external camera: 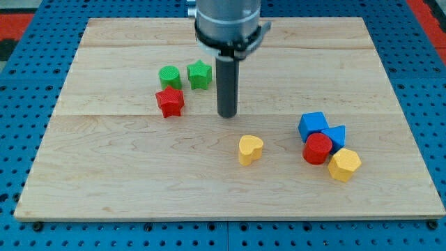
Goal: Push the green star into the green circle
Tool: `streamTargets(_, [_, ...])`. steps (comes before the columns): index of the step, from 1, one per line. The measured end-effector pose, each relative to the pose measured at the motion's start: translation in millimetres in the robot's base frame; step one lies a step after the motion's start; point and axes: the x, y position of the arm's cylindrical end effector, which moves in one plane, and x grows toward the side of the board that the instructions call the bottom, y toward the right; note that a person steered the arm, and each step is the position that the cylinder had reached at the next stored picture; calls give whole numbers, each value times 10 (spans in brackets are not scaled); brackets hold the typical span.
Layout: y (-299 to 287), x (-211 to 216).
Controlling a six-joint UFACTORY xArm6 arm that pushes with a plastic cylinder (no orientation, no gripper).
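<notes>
Near the view's top, left of centre, the green star (199, 74) is sitting just right of the green circle (169, 76), close beside it and possibly touching, with the red star (170, 102) below them. My tip (227, 115) is resting on the wooden board (104, 174), right of and below the green star, apart from it. No pincer exists on this rod; it is holding nothing. Judged step: final approach. The next move is calling for a leftward push from the star's right side.
</notes>
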Motion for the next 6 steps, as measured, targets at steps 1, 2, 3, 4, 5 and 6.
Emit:
streamTargets(1, [-44, -532])
streamTargets(2, [-252, -894])
streamTargets(3, [-583, -557])
streamTargets(4, [-857, -431])
streamTargets(5, [-963, -762])
streamTargets(6, [-1245, -740])
